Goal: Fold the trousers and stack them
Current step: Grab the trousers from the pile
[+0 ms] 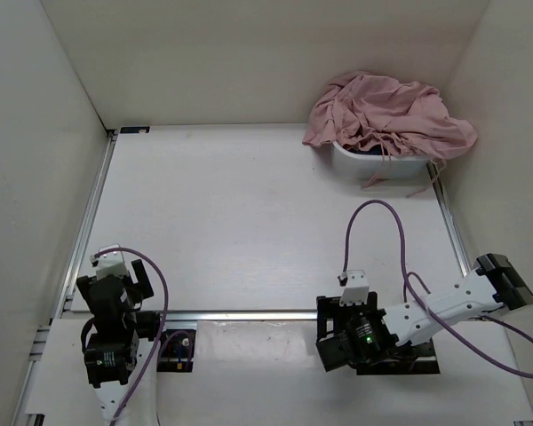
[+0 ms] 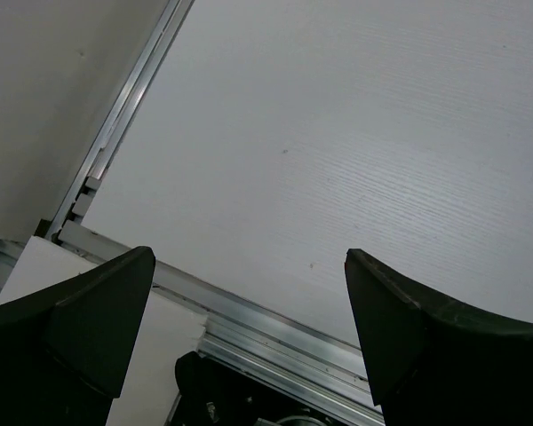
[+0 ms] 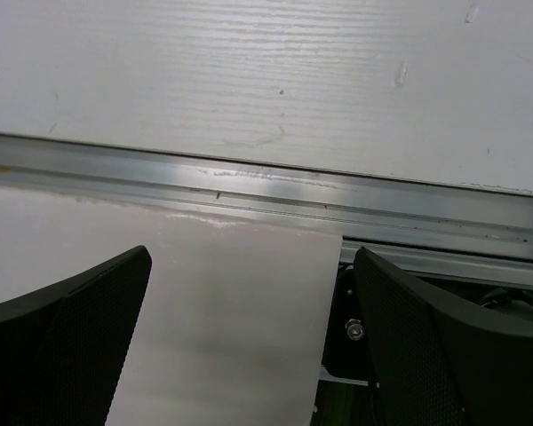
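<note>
The dusty-pink trousers (image 1: 386, 114) lie crumpled in a heap over a white bin (image 1: 373, 165) at the far right of the table, with thin pink drawstrings (image 1: 384, 169) hanging down its front. My left gripper (image 1: 140, 282) is open and empty at the near left, by its base. My right gripper (image 1: 330, 333) is open and empty at the near edge, right of centre. Both are far from the trousers. In the left wrist view the open gripper (image 2: 249, 262) frames bare table; in the right wrist view the open gripper (image 3: 252, 262) frames the metal rail (image 3: 266, 191).
White walls enclose the table on the left, back and right. A metal rail (image 1: 240, 314) runs along the near edge and another (image 1: 91, 213) up the left side. A purple cable (image 1: 373, 213) loops over the table from the right arm.
</note>
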`<action>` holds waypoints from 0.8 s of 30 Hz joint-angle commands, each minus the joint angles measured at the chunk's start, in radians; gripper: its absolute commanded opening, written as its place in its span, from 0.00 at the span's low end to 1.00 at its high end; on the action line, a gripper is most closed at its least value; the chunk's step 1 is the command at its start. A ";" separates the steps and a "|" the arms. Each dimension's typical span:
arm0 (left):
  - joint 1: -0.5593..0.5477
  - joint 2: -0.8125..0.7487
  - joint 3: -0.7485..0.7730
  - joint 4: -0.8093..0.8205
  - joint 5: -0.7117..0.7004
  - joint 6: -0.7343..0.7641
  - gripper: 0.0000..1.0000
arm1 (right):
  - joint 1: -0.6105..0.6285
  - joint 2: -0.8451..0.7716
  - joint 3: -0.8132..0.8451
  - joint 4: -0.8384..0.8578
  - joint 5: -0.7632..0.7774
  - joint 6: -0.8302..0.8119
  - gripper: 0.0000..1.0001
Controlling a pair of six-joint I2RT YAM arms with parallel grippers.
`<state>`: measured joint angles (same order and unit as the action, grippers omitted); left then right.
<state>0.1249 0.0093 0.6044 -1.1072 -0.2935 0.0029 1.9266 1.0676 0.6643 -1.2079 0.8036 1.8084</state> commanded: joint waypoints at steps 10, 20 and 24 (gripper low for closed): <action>-0.002 0.003 0.043 0.001 -0.012 -0.003 1.00 | -0.006 0.322 0.335 -0.277 0.136 -0.153 0.99; -0.002 0.418 0.218 0.130 0.146 -0.003 1.00 | -1.180 0.296 0.897 0.735 -0.061 -1.612 0.99; -0.002 0.581 0.326 0.208 0.259 -0.003 1.00 | -1.550 0.689 1.572 0.554 -0.264 -1.606 0.99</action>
<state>0.1249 0.5213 0.8509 -0.9844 -0.1459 0.0029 0.5293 1.6047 1.8473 -0.6743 0.7254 0.4412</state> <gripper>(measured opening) 0.998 0.995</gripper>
